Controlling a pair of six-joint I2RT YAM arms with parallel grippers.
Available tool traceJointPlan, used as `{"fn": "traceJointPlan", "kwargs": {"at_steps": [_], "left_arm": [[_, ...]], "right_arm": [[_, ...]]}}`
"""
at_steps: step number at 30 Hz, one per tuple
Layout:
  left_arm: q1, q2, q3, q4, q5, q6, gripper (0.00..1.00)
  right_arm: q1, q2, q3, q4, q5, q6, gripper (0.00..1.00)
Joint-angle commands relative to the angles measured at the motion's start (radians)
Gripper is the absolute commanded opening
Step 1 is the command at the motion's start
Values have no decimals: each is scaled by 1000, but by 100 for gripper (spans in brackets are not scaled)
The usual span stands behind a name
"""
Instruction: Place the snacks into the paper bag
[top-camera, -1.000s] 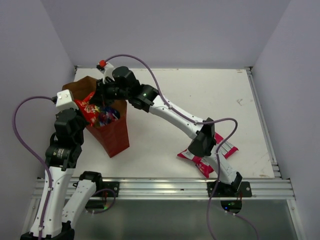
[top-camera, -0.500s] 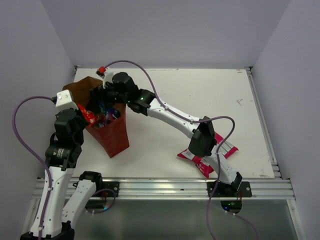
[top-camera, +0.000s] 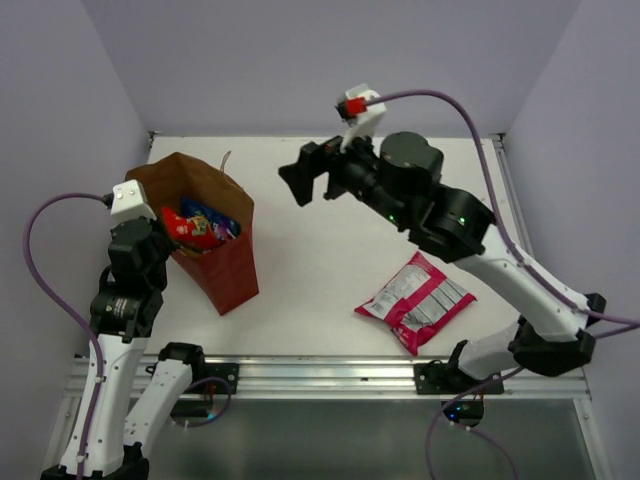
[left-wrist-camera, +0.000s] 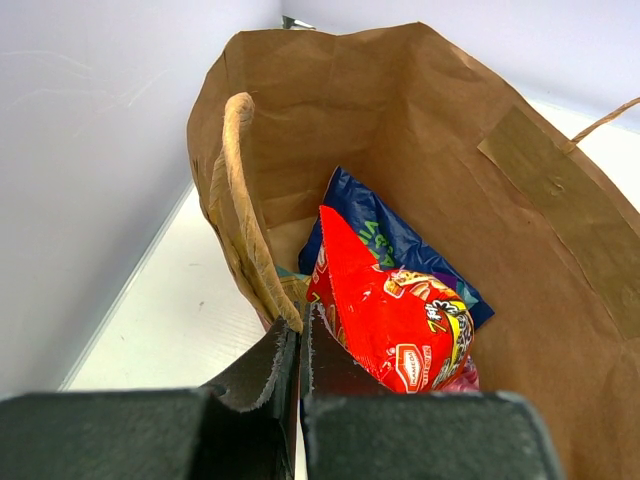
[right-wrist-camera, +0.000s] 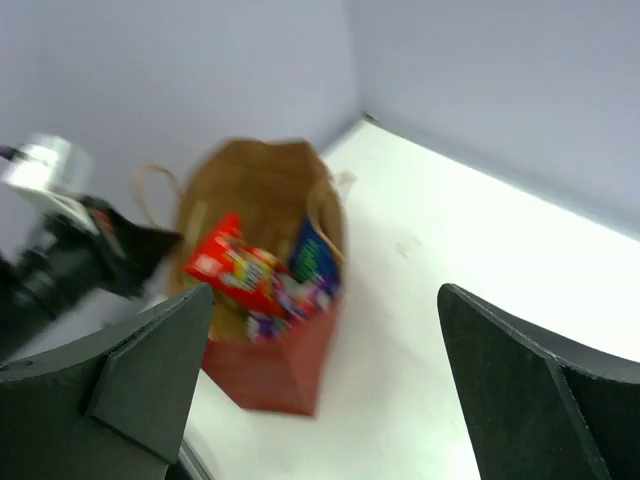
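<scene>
The red-brown paper bag (top-camera: 228, 272) stood upright and open, kraft brown inside. A red packet (left-wrist-camera: 395, 315) leaned against a dark blue packet (left-wrist-camera: 380, 235) inside it. The pink-and-silver packet (top-camera: 416, 300) lay flat on the table (top-camera: 330, 230), well apart from the bag.

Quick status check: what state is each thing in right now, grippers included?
paper bag: upright, mouth open
red packet: inside bag, poking up
dark blue packet: inside bag
pink-and-silver packet: flat on table, outside bag
left gripper: shut on bag rim
right gripper: open, empty, above table
</scene>
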Motion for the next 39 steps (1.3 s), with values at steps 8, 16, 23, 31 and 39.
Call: {"fn": "traceJointPlan", "kwargs": {"at_steps": [8, 16, 23, 31, 39], "left_arm": [[-6, -9, 2, 48, 17, 8, 0], [-6, -9, 1, 48, 22, 8, 0], [-6, -16, -4, 54, 40, 8, 0], [-9, -27, -2, 53, 51, 8, 0], [-10, -29, 2, 51, 48, 8, 0]], "right_arm": [[1, -46, -593, -367, 383, 219, 99], [2, -104, -799, -525, 408, 457, 99], [18, -149, -938, -546, 366, 572, 99], [19, -140, -1047, -449, 305, 617, 99], [19, -112, -1109, -351, 305, 605, 95]]}}
